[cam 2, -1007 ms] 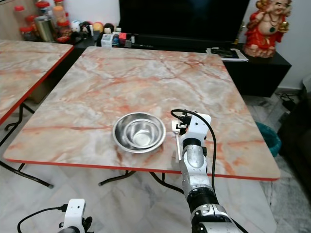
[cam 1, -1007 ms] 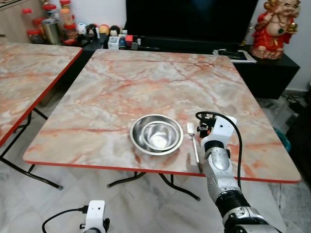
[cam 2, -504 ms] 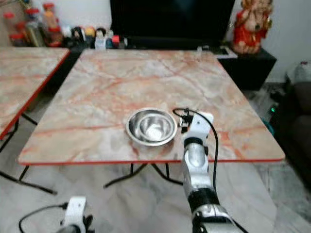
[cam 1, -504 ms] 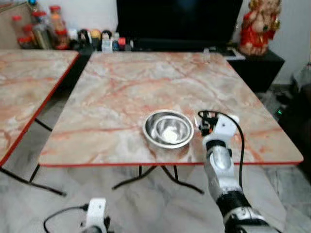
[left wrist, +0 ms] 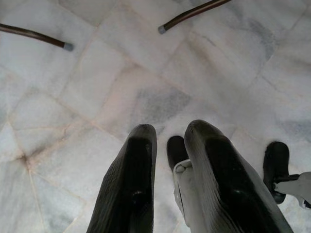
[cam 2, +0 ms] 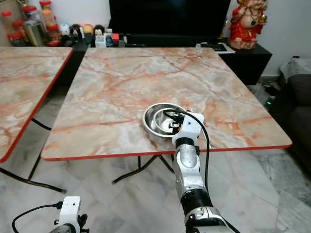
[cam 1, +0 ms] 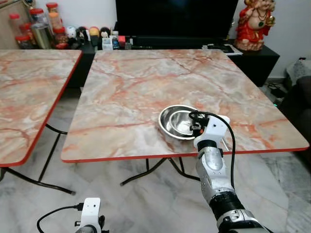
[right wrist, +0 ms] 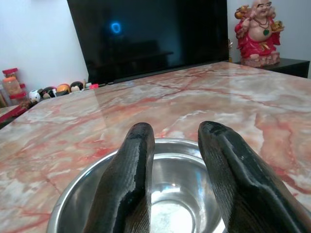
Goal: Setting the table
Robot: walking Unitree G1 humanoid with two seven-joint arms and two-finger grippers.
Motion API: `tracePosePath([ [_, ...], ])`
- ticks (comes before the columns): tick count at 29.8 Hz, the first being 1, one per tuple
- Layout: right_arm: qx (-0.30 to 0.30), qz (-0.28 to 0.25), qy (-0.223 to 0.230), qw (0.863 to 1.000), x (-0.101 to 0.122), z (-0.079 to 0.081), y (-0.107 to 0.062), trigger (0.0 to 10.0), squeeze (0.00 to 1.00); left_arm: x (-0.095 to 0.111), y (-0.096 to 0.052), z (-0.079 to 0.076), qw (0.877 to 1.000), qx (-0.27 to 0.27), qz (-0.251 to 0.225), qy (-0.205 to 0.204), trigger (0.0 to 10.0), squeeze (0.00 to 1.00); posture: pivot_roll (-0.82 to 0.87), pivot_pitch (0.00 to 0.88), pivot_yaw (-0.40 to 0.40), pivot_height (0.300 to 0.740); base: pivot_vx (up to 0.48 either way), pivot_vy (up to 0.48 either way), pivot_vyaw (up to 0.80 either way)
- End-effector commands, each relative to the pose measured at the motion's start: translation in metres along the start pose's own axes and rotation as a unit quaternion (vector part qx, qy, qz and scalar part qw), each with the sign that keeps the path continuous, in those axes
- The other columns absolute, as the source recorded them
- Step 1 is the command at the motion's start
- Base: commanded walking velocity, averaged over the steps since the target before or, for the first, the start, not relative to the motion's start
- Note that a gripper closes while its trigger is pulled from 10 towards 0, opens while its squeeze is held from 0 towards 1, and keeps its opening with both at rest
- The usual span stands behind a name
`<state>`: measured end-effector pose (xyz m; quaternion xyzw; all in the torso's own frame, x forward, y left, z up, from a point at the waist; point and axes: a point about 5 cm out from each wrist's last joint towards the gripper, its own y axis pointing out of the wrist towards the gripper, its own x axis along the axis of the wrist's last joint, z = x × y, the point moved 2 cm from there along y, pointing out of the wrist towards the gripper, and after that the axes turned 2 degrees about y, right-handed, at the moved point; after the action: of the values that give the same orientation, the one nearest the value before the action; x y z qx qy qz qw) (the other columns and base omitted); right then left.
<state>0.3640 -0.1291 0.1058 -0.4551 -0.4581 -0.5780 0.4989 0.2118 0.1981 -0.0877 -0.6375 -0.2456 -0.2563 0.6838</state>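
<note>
Right gripper [right wrist: 175, 160]: two long black fingers [right wrist: 129, 189] held apart with a gap between them and nothing clamped; raised at the near rim of the bowl and aimed across its hollow; silver forearm rising from below the table's near edge, a black cable looped over the white wrist housing.

Round polished stainless-steel bowl [cam 1: 176, 121]: directly ahead of and beneath the right gripper's fingertips, upright, open side up; resting on the table near its front edge; whether the fingers touch the rim cannot be told.

Square marble-patterned table top with red edge band [cam 1: 141, 87]: under the bowl and stretching away beyond the right gripper; carried on dark folding metal legs.

Second marble-patterned table with red edge [cam 1: 29, 97]: well apart from the right gripper, off to its left, a strip of floor between the two tables.

Large black television screen [right wrist: 146, 36]: far ahead of the right gripper, beyond the table's far edge, on a low black cabinet.

Red and gold laughing figurine [cam 1: 256, 22]: far ahead and to the right of the right gripper, on the same cabinet.

Row of jars and small bottles [cam 1: 46, 31]: far ahead and to the left.

Left gripper [left wrist: 170, 145]: hanging idle, fingers slightly apart, empty, over a pale marble-tiled floor [left wrist: 97, 87].
</note>
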Motion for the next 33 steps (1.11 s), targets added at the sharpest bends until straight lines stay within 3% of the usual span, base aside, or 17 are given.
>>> tracePosePath([
  [1, -0.009, -0.008, 0.002, 1.0, 0.006, -0.005, 0.003, 10.0, 0.0, -0.002, 0.0, -0.003, 1.0, -0.001, 0.007, -0.005, 10.0, 0.0, 0.04, 0.0, -0.022, 0.74, 0.0, 0.244, 0.0],
  [23, 0.01, -0.002, 0.004, 1.0, 0.003, 0.005, 0.0, 10.0, 0.0, -0.003, 0.0, -0.003, 1.0, -0.002, 0.008, -0.001, 10.0, 0.0, 0.04, 0.0, -0.023, 0.74, 0.0, 0.315, 0.0],
  [33, 0.016, 0.008, 0.007, 1.0, -0.001, 0.007, -0.001, 10.0, 0.0, -0.001, 0.0, -0.002, 1.0, 0.001, 0.007, -0.003, 10.0, 0.0, 0.04, 0.0, -0.021, 0.74, 0.0, 0.48, 0.0],
])
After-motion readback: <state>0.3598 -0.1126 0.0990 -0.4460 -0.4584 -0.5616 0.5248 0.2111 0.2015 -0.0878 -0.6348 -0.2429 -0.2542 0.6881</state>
